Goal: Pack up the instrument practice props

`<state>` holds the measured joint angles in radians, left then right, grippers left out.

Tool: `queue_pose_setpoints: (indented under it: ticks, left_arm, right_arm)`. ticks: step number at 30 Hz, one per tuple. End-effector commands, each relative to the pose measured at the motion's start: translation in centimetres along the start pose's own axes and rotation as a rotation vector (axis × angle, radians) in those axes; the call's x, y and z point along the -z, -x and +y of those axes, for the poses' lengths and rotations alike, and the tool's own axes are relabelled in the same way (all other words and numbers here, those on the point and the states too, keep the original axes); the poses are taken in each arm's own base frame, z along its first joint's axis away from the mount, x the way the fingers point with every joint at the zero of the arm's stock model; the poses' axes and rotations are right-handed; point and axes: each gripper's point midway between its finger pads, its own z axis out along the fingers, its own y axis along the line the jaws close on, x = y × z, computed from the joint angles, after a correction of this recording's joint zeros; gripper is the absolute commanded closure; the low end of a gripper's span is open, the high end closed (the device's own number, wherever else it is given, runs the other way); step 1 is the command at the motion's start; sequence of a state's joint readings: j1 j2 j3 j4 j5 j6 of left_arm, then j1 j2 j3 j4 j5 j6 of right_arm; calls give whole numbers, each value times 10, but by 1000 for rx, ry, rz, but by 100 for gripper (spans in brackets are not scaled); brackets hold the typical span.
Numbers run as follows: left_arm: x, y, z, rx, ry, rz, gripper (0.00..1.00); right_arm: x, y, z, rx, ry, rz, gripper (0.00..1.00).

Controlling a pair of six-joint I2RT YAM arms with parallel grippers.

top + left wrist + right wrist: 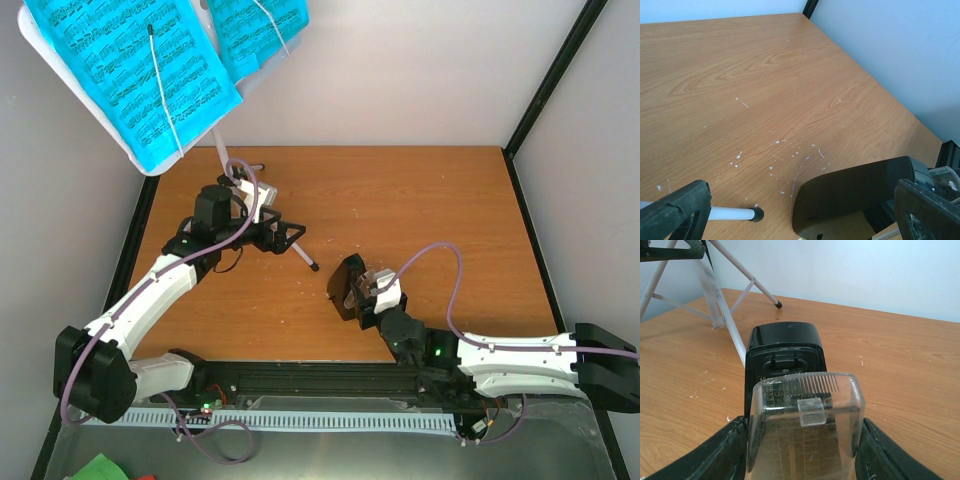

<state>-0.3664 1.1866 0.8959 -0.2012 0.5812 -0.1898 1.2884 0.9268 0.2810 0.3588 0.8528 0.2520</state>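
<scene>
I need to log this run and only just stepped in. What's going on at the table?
The right end effector is shut on the clear cover, holding it against the black metronome on the table. The left end effector is open, raised by the stand's legs, gripping nothing. The stand is upright with the cyan pages on its desk, so nothing looks packed yet.
</scene>
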Motion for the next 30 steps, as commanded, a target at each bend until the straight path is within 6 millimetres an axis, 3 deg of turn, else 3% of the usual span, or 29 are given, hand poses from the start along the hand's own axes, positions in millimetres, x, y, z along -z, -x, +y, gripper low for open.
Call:
queue_pose_setpoints:
  ticks: [1,13,30]
  left_arm:
    - [1,7,-1,-5,-14,-18,1]
    - [0,5,-1,0,-18,-13,0]
    - [-9,-8,-28,-15,-169,36,5]
  right_arm:
    - [-1,-5,0,6,12,-8,53]
    - [0,-20,2,49,49,12,53]
    - [-4,-46,8,96,75,106,52]
